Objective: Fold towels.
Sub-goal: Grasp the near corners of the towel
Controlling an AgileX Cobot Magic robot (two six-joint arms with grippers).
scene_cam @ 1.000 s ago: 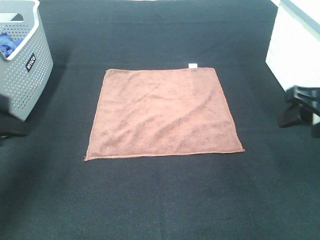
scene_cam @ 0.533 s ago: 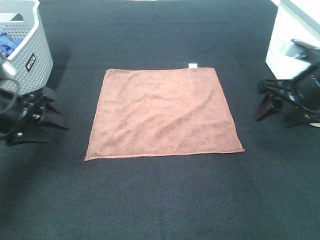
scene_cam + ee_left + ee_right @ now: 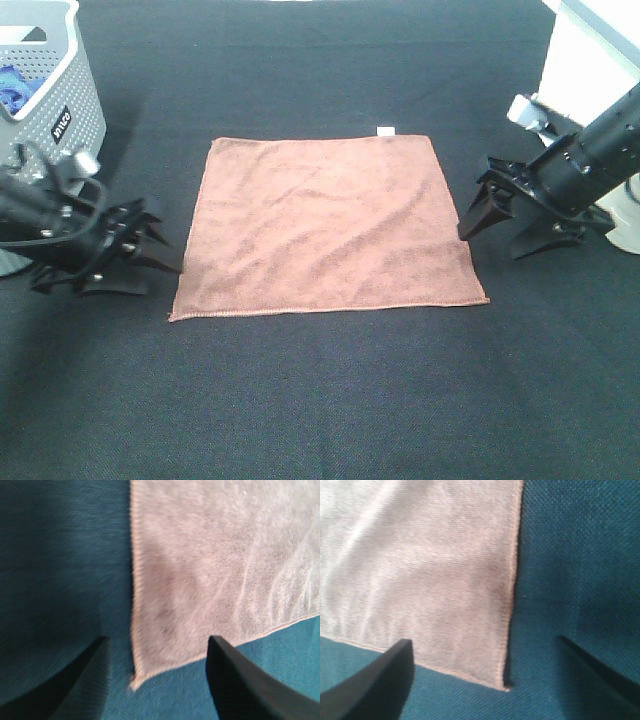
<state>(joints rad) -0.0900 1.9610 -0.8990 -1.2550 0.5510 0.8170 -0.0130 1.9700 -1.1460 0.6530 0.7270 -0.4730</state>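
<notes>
Reddish-brown towel (image 3: 325,225) lies flat on the black counter (image 3: 320,400). Left hand (image 3: 165,250) and right hand (image 3: 490,245), both spread open, flank its 2 near corners. Risk: either may skid over the thin hem, lifting 1 corner and skewing the fold.

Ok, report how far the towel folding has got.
Done: nothing; the reddish-brown towel lies flat and unfolded on the black table, white tag at its far edge. In hand: the left gripper and right gripper, both open, flank its near corners, holding nothing. Left: grip the corners and make every fold.
</notes>
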